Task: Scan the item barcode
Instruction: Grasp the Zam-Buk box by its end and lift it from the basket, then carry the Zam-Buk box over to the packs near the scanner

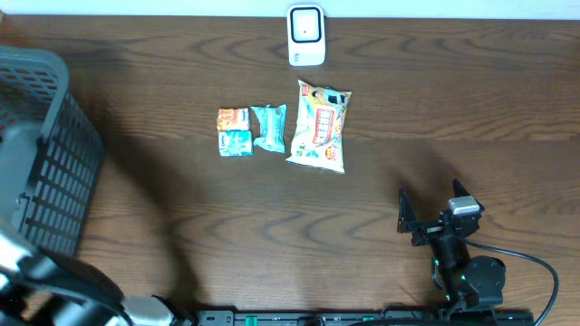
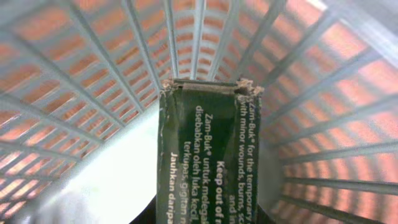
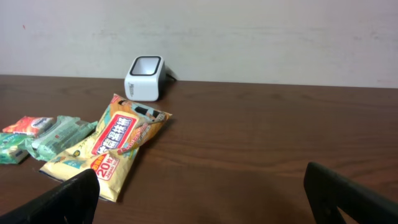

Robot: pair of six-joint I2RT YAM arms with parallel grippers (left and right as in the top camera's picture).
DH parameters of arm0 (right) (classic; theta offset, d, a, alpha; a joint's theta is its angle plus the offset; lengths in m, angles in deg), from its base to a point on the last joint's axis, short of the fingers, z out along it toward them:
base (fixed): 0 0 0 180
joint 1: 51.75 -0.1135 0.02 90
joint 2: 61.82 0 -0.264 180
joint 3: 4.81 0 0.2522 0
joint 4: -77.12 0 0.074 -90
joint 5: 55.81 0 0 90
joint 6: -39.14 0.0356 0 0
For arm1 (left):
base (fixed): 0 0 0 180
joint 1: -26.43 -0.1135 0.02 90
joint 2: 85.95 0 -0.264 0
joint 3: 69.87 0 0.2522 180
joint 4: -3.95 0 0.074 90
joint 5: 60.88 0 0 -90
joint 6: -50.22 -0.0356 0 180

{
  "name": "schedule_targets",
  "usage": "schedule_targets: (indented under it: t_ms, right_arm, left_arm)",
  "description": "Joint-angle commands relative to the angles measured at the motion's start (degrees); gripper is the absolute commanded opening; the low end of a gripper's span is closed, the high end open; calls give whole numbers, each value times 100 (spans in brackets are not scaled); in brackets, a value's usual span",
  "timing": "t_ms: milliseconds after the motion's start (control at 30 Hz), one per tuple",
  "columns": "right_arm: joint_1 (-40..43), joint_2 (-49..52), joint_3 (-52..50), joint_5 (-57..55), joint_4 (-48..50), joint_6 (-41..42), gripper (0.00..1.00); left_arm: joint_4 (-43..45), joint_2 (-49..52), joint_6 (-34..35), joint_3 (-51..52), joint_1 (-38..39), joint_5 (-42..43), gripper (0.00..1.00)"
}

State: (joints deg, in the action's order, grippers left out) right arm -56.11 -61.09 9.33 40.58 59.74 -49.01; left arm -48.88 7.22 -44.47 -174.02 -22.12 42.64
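Your left fingers [image 2: 147,219] are closed narrowly on a dark green Zam-Buk box [image 2: 211,155]. Only a dark sliver of them shows beside the box at the bottom of the left wrist view. The box points away from that camera, its ragged top edge farthest out. It is inside the grey mesh basket [image 1: 54,136], with bars all around it; you cannot tell whether it touches them. The basket stands at the left end of the brown wooden table [image 1: 181,208].

Your right fingers [image 3: 68,199] stand wide apart, holding nothing, over the table's near right part.

The white scanner [image 1: 306,36] stands at the far edge, mid-table, well apart from the box. Just in front of it, in a row, lie a small orange-and-teal pack [image 1: 234,131], a teal packet [image 1: 269,127] and a large yellow snack bag [image 1: 319,127].
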Motion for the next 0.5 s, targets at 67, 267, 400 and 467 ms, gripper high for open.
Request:
schedule_targets:
  t_ms: [67,267,400,467]
  right_arm:
    - [-24,-24,-2,-4,-24,-83,99]
    - [-24,-24,-2,-4,-24,-83,99]
    - [-24,-24,-2,-4,-24,-83,99]
    - [-24,-24,-2,-4,-24,-83,99]
  left_arm:
    - [50,-822,1526,26,15,737,19]
    - [498,-1174,2994,26,597,1692,19]
    - [612,-1180,3176,26,1486,2269,19]
    - [592,-1180,3134,26,1982,2356,19]
